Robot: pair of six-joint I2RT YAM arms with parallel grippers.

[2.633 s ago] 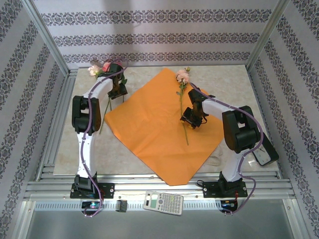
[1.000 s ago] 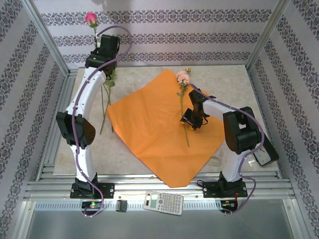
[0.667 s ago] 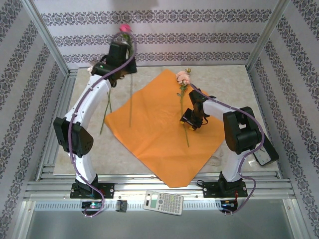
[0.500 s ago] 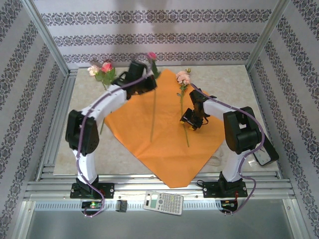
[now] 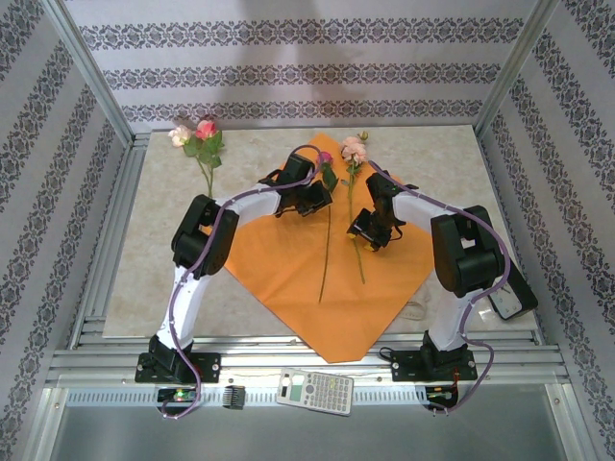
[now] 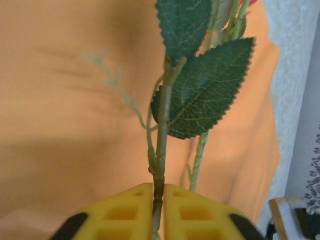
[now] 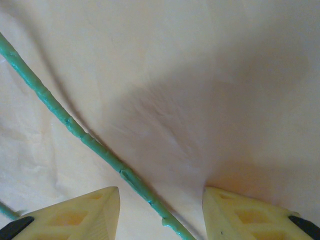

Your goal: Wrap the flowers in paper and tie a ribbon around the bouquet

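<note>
White arms (image 5: 183, 298), blk joints (image 5: 197, 245), purple cables (image 5: 419, 195)

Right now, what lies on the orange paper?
A pink rose lies on the paper; the left jaws hold a magenta rose over it. From above, the right jaws hide part of the lying stem.

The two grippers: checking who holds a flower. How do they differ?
The left gripper is shut on a leafy stem; the right gripper is open, a bare stem passing between its jaws, ungripped. The left's stem runs straight ahead; the right's crosses aslant. Both are over the orange paper.
</note>
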